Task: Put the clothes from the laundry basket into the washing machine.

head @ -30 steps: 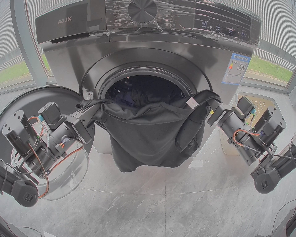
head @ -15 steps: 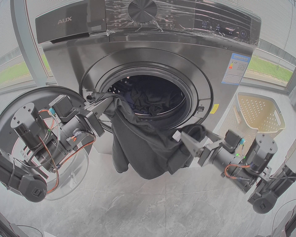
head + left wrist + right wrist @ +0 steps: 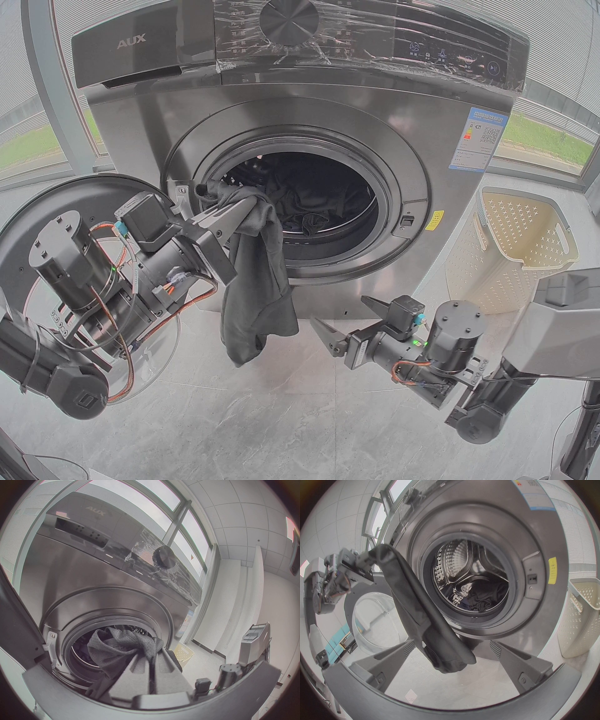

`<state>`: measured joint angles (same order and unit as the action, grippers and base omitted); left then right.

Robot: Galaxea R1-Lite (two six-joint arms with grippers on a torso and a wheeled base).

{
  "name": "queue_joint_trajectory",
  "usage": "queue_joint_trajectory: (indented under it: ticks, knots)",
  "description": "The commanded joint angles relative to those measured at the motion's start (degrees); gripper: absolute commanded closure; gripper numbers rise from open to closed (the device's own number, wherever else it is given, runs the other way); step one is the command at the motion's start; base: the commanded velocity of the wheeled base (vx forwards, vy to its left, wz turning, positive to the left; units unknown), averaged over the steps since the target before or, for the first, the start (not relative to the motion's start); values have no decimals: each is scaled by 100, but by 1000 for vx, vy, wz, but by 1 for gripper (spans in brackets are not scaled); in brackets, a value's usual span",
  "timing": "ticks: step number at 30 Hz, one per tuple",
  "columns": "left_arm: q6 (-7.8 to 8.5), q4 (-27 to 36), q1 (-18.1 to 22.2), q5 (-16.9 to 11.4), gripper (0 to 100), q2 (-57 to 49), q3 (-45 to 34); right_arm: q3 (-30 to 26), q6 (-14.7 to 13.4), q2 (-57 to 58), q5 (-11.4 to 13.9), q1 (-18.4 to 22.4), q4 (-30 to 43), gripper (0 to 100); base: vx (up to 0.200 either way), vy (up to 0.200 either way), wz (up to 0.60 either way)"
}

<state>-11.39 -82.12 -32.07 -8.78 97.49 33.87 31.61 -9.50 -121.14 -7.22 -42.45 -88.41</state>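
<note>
Garment [image 3: 257, 275] bunched over left gripper [image 3: 242, 209], tips hidden

Laundry basket [image 3: 494, 269] right of washing machine [image 3: 144, 131]

We found the fingertips of the left gripper [image 3: 245, 205] buried in the dark garment [image 3: 256, 275], so the exact hold point was hidden from us. The open door [image 3: 81, 197] lay largely behind the left arm [image 3: 81, 281]. The clothes [image 3: 484, 597] inside the drum [image 3: 456, 558] formed one dark heap; we could not count them. The laundry basket [image 3: 581, 617] was partly hidden by the right arm.
</note>
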Motion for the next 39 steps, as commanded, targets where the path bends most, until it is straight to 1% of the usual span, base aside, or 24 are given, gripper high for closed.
queue_joint_trajectory:
  ticks: [1,2,6,9,15,18,21,25,30,31,34,37,39]
  knots:
    - [5,-138,-159,8,100,-19,15,627,0,-815,27,-36,-1,0,0,0,0]
    - [-4,-138,-159,8,100,-19,15,662,0,-841,27,-36,-10,0,0,0,0]
    - [5,-156,-194,8,100,-116,68,1181,18,-1175,45,-53,-10,0,0,0,0]
    - [5,-156,-194,8,100,-125,68,1436,36,-1316,106,-88,-10,0,0,0,0]
    - [5,-147,-203,-1,100,-125,68,1567,71,-1448,203,-264,-10,0,0,0,0]
    - [5,-156,-220,8,100,-125,76,1884,167,-1667,186,-185,-1,0,0,0,0]
    - [5,-156,-264,8,100,-134,76,2262,185,-1922,186,-44,16,0,0,0,0]
    - [40,-147,-317,8,100,-204,76,2534,203,-2063,194,-18,34,0,0,0,0]
    - [58,-147,-282,8,100,-195,76,2315,203,-2028,186,-18,-1,0,0,0,0]
    - [58,-147,-273,8,100,-178,76,2007,203,-1905,186,-36,-10,0,0,0,0]
    - [58,-147,-256,8,100,-160,85,1647,159,-1615,177,-106,-10,0,0,0,0]
    - [58,-147,-256,8,100,-151,85,1497,141,-1430,177,-150,-10,0,0,0,0]
    - [58,-147,-256,8,100,-160,85,1462,132,-1281,177,-255,-10,0,0,0,0]
